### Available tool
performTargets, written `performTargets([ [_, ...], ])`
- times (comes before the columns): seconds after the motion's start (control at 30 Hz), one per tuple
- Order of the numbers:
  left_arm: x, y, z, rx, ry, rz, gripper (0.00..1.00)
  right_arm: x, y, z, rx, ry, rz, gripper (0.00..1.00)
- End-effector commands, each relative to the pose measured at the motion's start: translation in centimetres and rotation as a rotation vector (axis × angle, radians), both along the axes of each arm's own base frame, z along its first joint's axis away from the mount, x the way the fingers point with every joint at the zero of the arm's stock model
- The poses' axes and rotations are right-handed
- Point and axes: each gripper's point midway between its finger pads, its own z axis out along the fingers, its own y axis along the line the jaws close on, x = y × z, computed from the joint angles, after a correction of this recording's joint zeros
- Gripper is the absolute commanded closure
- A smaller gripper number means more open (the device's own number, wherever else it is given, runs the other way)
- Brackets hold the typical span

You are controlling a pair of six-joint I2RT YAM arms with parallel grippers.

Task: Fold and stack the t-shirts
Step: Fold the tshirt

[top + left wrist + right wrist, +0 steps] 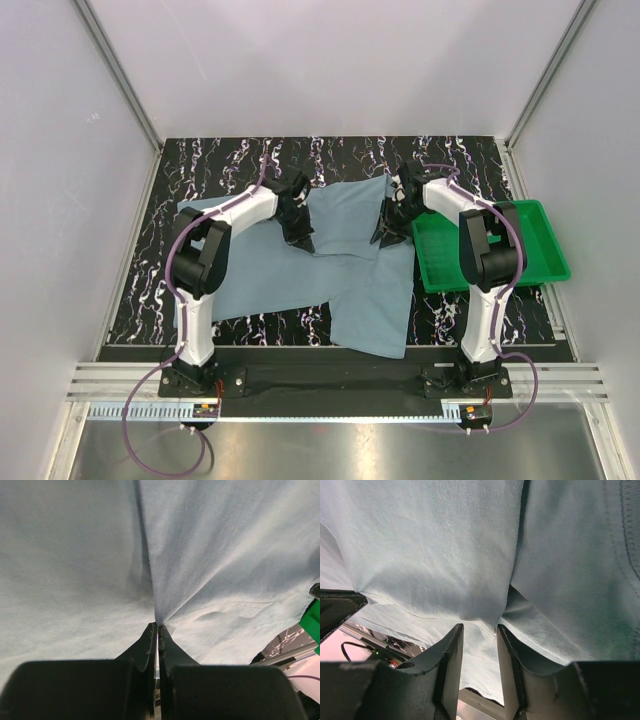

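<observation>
The dusty blue-grey t-shirt [365, 285] lies spread on the black marbled table, its far part lifted and folded between my two grippers. My left gripper [302, 243] is over the shirt's middle left; in the left wrist view it [158, 625] is shut on a pinched ridge of the cloth [210, 555]. My right gripper [383, 238] is at the shirt's right side, next to the tray. In the right wrist view it [479, 630] is open, and a fold of the cloth [445, 545] hangs just past its fingertips [454, 632].
A green plastic tray [545, 262] stands at the right of the table, touching the shirt's right edge; its corner shows in the left wrist view [314, 625]. Bare marbled table [240, 160] shows behind and to the left of the shirt. White walls enclose three sides.
</observation>
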Motion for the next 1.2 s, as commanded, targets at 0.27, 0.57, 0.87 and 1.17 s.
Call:
performTargets([
  [0.27,0.3,-0.9,0.8,-0.055,0.008,-0.025,1.0,1.2,0.3,0.2,0.004,-0.037,0.007,0.64],
  [0.57,0.1,0.2,1.1,-0.001,0.003,-0.078,1.0,1.3,-0.2,3.2,-0.019,-0.044,0.029,1.0],
  [0.87,-0.4,0.4,0.8,-0.003,0.03,-0.089,1.0,-0.3,-0.5,3.8,-0.023,0.038,0.051,1.0],
  [1.17,0.0,0.4,0.0,-0.014,0.056,-0.083,0.92,0.3,-2.2,3.3,-0.022,0.049,0.005,0.96],
])
